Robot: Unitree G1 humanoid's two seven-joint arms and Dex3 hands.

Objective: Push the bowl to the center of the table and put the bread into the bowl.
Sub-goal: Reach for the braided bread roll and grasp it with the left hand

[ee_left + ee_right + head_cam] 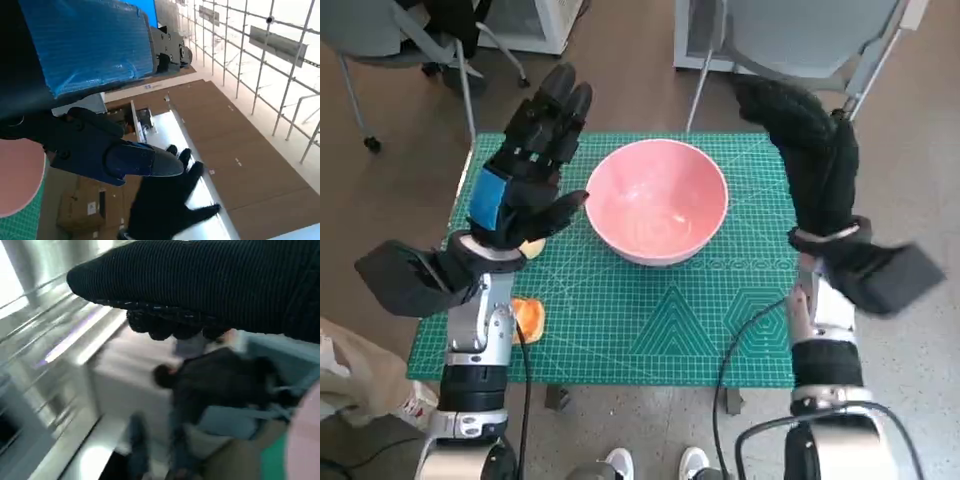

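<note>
Fingers [555,105] of the left hand [525,170] are spread and hold nothing, beside the pink bowl [657,200]; the right hand [810,150] is raised, gloved fingers bent and empty. On the worktop [650,320] the bowl sits toward the far edge, with the bread [528,317] near the left arm. Pushing high on the rim might tip the bowl, and the arm could knock the bread off.

Glossy smooth pink bowl [657,201]; matt gridded green mat [650,330].
</note>
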